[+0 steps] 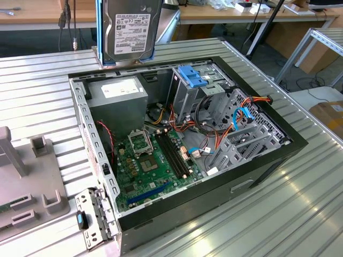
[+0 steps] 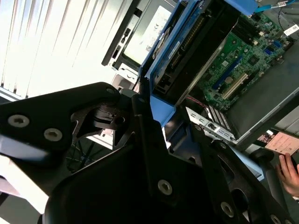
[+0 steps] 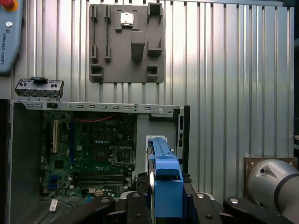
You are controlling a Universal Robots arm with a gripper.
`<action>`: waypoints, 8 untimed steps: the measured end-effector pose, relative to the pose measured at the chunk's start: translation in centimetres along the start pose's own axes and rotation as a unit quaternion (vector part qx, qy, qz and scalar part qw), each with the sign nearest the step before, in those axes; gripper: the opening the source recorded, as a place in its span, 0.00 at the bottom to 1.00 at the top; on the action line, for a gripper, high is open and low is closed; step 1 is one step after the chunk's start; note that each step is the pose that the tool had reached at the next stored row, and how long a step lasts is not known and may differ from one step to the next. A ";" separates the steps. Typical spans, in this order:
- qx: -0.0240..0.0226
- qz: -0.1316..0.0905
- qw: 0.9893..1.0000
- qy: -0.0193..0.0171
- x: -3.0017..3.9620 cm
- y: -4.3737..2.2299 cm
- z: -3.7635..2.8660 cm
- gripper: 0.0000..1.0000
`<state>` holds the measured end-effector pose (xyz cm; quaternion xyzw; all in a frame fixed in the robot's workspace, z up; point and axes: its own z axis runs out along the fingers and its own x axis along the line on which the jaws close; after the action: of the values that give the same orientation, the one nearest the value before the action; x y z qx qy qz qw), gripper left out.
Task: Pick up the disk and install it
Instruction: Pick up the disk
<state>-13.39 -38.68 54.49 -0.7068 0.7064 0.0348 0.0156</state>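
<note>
The disk (image 1: 130,29), silver-grey with a white label and blue rails, hangs upright above the far corner of the open computer case (image 1: 268,160), over the power-supply box (image 1: 119,99). In the first wrist view its blue rail (image 3: 164,182) sits between my black fingers (image 3: 135,207), edge-on above the case. In the second wrist view the disk (image 2: 187,46) reaches out from my gripper (image 2: 163,114) toward the motherboard (image 2: 243,65). My gripper (image 3: 164,203) is shut on the disk. The grey drive cage with a blue bracket (image 1: 192,77) stands inside the case, to the exterior view's right of the disk.
The case lies open on a ribbed metal table (image 1: 300,214), with cables (image 1: 214,128) and a motherboard (image 1: 155,160) inside. A grey fixture plate (image 1: 27,182) lies at the exterior view's left, with a small metal panel (image 1: 94,217) near the case. A person's hand (image 2: 289,172) is at the table edge.
</note>
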 end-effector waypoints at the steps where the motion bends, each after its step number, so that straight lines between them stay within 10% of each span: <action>1: 0.000 0.000 1.000 0.000 0.16 0.00 -0.01 0.36; 8: 0.000 0.000 1.000 0.000 1.51 0.00 -0.10 0.36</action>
<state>-13.38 -40.19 54.48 -0.7067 0.7065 0.0348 0.0156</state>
